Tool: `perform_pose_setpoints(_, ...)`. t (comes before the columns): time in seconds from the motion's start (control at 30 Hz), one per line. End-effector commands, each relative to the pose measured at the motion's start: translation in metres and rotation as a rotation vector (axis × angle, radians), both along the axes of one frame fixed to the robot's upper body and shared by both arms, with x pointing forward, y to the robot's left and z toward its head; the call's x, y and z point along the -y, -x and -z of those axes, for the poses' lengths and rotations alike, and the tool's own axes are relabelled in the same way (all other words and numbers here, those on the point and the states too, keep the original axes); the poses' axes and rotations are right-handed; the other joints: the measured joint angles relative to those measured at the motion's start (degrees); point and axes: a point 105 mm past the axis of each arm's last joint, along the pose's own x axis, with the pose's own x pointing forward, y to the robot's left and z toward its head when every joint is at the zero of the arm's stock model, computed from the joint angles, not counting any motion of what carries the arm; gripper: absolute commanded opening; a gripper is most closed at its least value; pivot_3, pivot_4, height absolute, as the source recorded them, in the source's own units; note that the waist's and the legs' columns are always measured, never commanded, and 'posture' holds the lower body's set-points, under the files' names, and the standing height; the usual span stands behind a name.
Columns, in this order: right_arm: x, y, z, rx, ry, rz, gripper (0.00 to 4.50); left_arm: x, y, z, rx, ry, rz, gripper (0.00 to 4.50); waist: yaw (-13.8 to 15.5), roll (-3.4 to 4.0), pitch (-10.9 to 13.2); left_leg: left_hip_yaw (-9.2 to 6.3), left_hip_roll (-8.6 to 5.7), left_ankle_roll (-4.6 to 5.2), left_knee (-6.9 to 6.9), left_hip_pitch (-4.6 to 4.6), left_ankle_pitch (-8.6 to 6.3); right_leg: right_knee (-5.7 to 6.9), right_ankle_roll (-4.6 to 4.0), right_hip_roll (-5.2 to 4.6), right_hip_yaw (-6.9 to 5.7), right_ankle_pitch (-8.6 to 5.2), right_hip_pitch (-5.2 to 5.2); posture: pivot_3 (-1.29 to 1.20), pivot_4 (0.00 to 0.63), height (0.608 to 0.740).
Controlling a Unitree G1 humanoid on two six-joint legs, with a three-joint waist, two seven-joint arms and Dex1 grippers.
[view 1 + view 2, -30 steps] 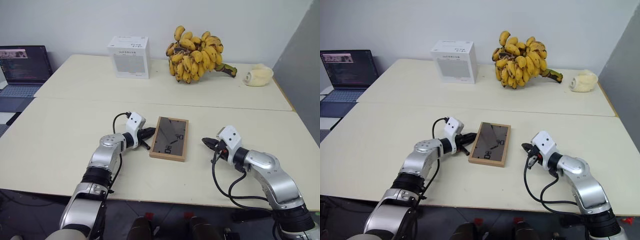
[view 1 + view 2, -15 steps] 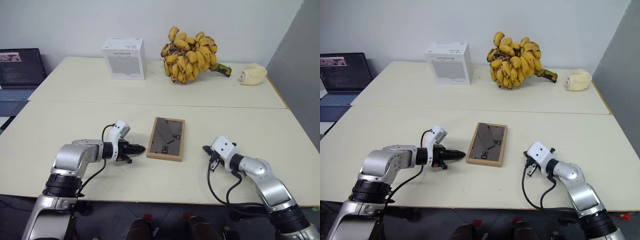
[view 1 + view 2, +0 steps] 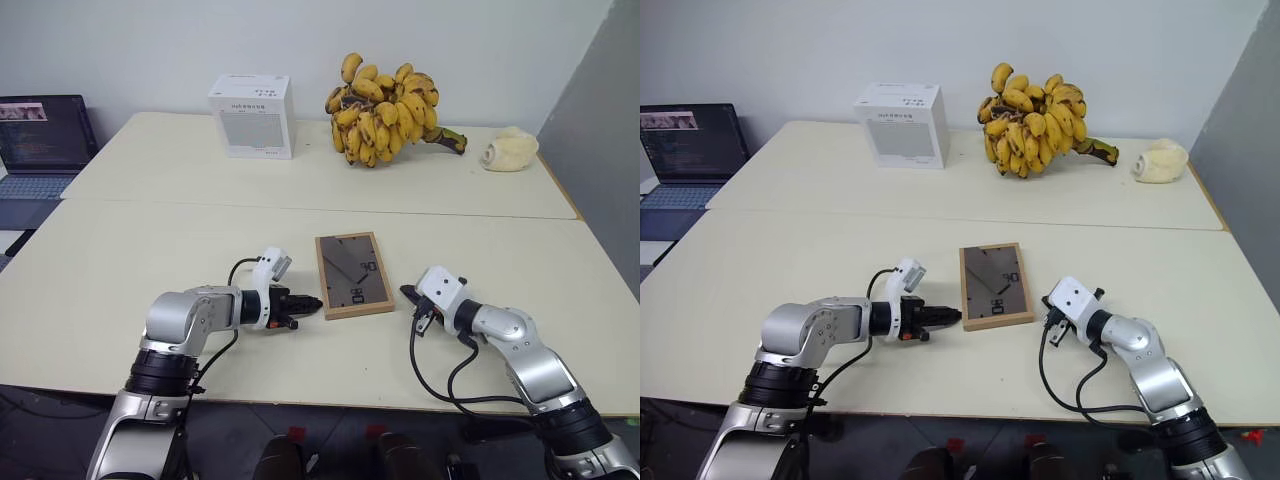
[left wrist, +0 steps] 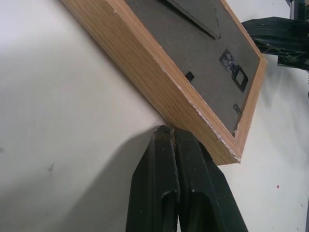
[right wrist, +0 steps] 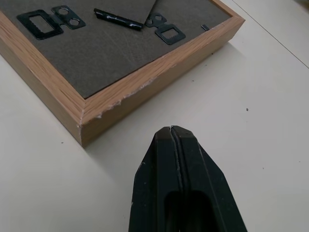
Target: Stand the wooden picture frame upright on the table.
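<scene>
With both grippers, left (image 3: 312,301) and right (image 3: 407,293), pinched shut and holding nothing, the frame (image 3: 352,274) is lying back-up on the table (image 3: 120,260), risking sliding away instead of tipping upright.

Both arms wear smooth silver-grey shells with black ribbed joint rings. A white boxy camera block caps each wrist, a looping black cable trails beneath, ending in tapered black fingers (image 4: 176,193).

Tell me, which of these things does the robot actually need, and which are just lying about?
Needed:
wooden picture frame, lying back-up
table
left gripper, shut, at the frame's edge
right gripper, shut

Lying about:
white box
bunch of bananas
laptop
cream-coloured lump
</scene>
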Motion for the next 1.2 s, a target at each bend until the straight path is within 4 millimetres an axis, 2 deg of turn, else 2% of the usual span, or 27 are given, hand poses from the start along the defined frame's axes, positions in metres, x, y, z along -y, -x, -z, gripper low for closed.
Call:
perform_pose_setpoints(0.03, 0.009, -0.002, -0.007, 0.036, 0.027, 0.001, 0.0, -0.023, -0.001, -0.021, 0.062, 0.024, -0.067, 0.03, -0.1, 0.0, 0.0, 0.0, 0.0, 0.0, 0.0, 0.0, 0.0, 0.0, 0.0, 0.0, 0.0, 0.0, -0.01, 0.0, 0.15, 0.74)
perform_pose_setpoints(0.13, 0.014, -0.004, -0.006, 0.037, 0.041, 0.006, 0.0, -0.03, 0.012, -0.024, -0.021, 0.055, -0.065, 0.03, -0.2, 0.0, 0.0, 0.01, 0.02, 0.0, -0.01, 0.0, 0.0, 0.0, 0.02, 0.0, 0.01, -0.01, -0.01, 0.0, 0.15, 0.74)
perform_pose_setpoints(0.27, 0.02, -0.006, -0.005, 0.035, 0.051, 0.011, 0.0, -0.03, 0.036, -0.045, -0.154, 0.228, -0.031, 0.03, -0.2, -0.02, 0.0, 0.01, -0.01, 0.0, 0.0, 0.0, 0.0, -0.01, 0.03, -0.02, 0.01, -0.01, 0.0, 0.0, 0.15, 0.74)
perform_pose_setpoints(0.3, 0.02, -0.006, -0.005, 0.033, 0.051, 0.011, 0.0, -0.029, 0.037, -0.049, -0.167, 0.265, -0.032, 0.41, -0.2, -0.02, 0.0, 0.0, 0.0, 0.0, 0.0, 0.0, 0.0, -0.01, 0.03, -0.01, -0.02, -0.02, 0.0, 0.0, 0.15, 0.74)
perform_pose_setpoints(0.4, 0.019, -0.007, -0.002, 0.028, 0.049, 0.007, 0.0, -0.028, 0.037, -0.055, -0.196, 0.365, -0.046, 0.97, -0.1, -0.02, 0.0, -0.02, -0.01, 0.0, 0.01, 0.01, 0.0, 0.0, 0.04, -0.02, -0.04, -0.02, 0.03, 0.0, 0.15, 0.74)
perform_pose_setpoints(0.63, 0.017, -0.007, 0.0, 0.02, 0.057, -0.009, 0.0, -0.03, 0.03, -0.043, -0.217, 0.374, -0.144, 2.32, -0.1, -0.02, 0.0, -0.02, 0.0, 0.0, 0.03, 0.06, 0.0, 0.0, 0.03, -0.02, -0.02, -0.01, 0.06, 0.0, 0.15, 0.74)
perform_pose_setpoints(0.73, 0.017, -0.008, 0.0, 0.021, 0.062, -0.012, 0.0, -0.036, 0.02, -0.03, -0.279, 0.34, -0.22, 2.9, -0.1, -0.02, 0.0, -0.02, 0.0, -0.01, 0.03, 0.12, 0.0, 0.0, 0.03, -0.03, -0.02, -0.01, 0.11, 0.0, 0.15, 0.74)
perform_pose_setpoints(0.87, 0.017, -0.009, 0.0, 0.022, 0.069, -0.017, 0.0, -0.033, 0.015, -0.023, -0.337, 0.365, -0.236, 2.9, -0.1, -0.02, 0.0, -0.02, -0.02, -0.01, 0.03, 0.15, 0.0, -0.01, 0.03, -0.03, -0.01, -0.01, 0.13, 0.0, 0.15, 0.74)
perform_pose_setpoints(1.2, 0.007, -0.014, 0.015, 0.023, 0.1, -0.032, 0.0, -0.003, 0.001, -0.007, -0.417, 0.388, -0.234, 2.9, -0.6, -0.03, 0.0, -0.01, -0.01, -0.01, 0.02, 0.2, 0.0, -0.01, 0.03, -0.03, -0.01, 0.0, 0.18, 0.0, 0.15, 0.74)
